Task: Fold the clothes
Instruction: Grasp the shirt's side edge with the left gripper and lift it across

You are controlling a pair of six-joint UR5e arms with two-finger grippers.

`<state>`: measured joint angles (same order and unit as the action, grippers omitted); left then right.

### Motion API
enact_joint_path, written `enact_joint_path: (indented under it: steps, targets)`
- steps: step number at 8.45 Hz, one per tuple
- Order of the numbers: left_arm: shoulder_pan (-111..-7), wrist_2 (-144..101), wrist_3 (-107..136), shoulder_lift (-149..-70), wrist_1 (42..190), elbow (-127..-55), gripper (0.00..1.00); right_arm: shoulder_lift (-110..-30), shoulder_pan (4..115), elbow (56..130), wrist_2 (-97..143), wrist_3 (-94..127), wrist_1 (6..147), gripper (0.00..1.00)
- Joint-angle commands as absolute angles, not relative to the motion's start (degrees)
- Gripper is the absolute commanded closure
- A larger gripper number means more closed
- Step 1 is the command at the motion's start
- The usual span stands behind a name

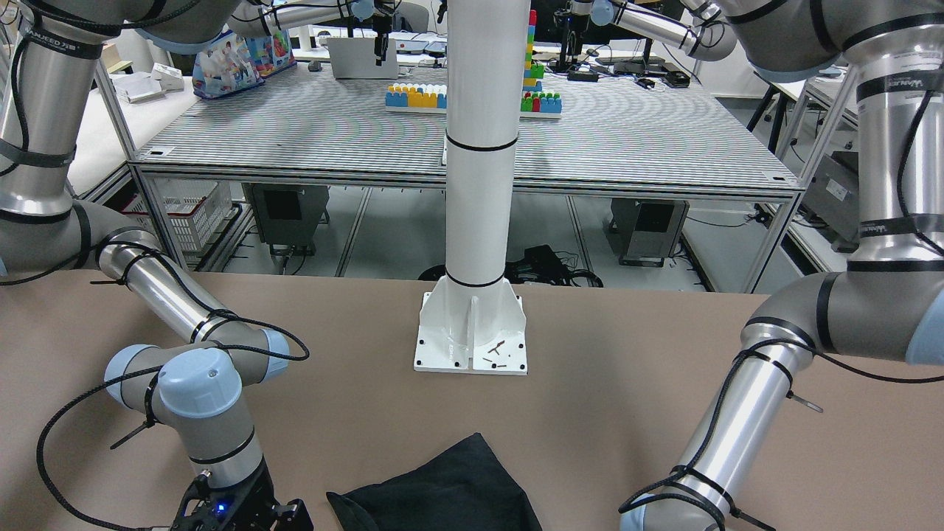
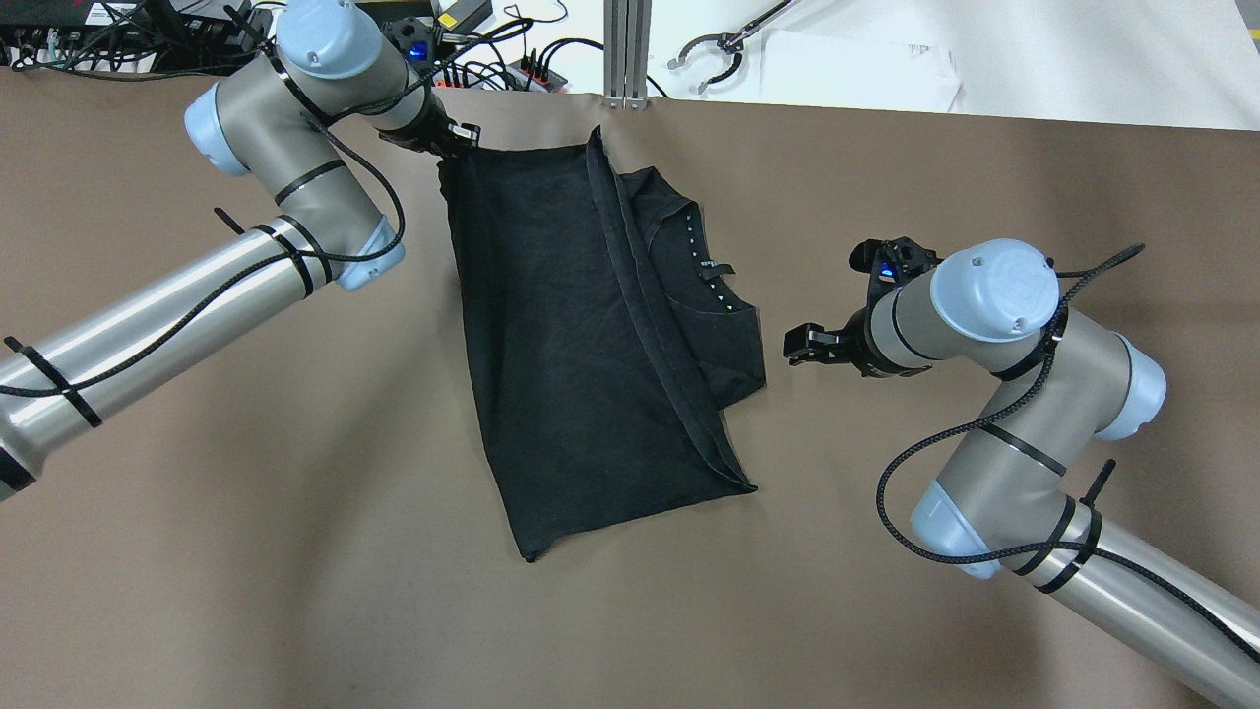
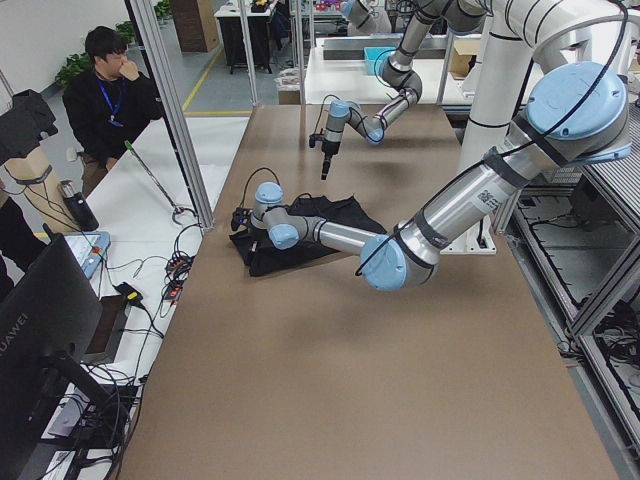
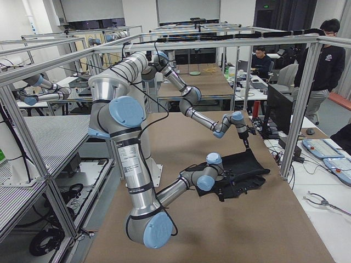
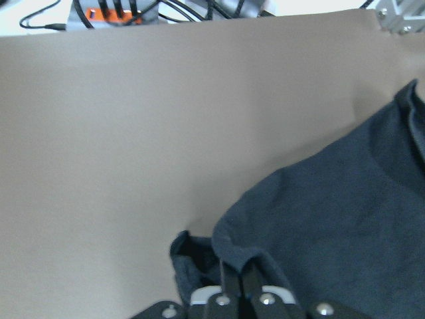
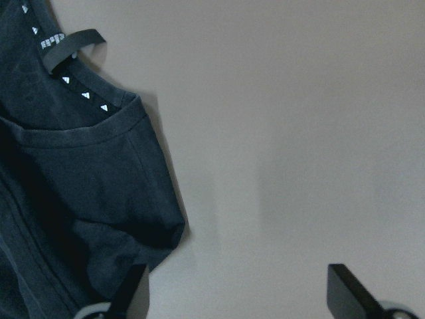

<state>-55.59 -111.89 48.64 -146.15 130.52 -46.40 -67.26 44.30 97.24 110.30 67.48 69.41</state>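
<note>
The black garment [image 2: 571, 345] lies in the middle of the brown table [image 2: 886, 591]. Its long axis runs from the far edge back toward the robot, the near end leaning a little to the robot's right. It is matte and soft. One panel is folded over, so a hemmed edge runs slantwise down its length. The neckline, with small white triangles and a loop tag, faces the robot's right. The left gripper [image 2: 461, 138] has its fingers [image 5: 232, 276] pressed together on the far left corner. The right gripper [image 2: 805, 347] hangs just beside the collar side, apart from the cloth, fingers [image 6: 348, 284] spread wide.
</note>
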Motion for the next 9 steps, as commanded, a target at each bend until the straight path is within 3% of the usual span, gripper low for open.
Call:
enact_joint_path:
  steps: [1, 2, 3, 6, 9]
  targets:
    - [-58.10, -109.70, 38.51, -146.34, 130.52, -43.07, 1.00, -67.15, 44.30, 97.21, 110.21, 67.59, 69.52, 0.06]
    - [-58.18, -109.51, 36.32, -146.25, 130.60, -43.07, 0.67, -66.97, 44.21, 97.21, 110.21, 67.67, 69.52, 0.06]
    - [-58.18, -108.90, 34.82, -145.81, 130.95, -43.59, 0.01, -66.80, 44.21, 97.21, 110.21, 67.94, 69.61, 0.06]
    - [-63.88, -120.72, 35.07, -145.38, 130.60, -44.90, 0.00, -64.95, 42.99, 97.03, 109.43, 73.09, 69.35, 0.07]
    - [-62.84, -120.59, 35.77, -140.72, 130.52, -50.53, 0.00, -62.23, 36.85, 95.11, 96.67, 95.10, 64.03, 0.11]
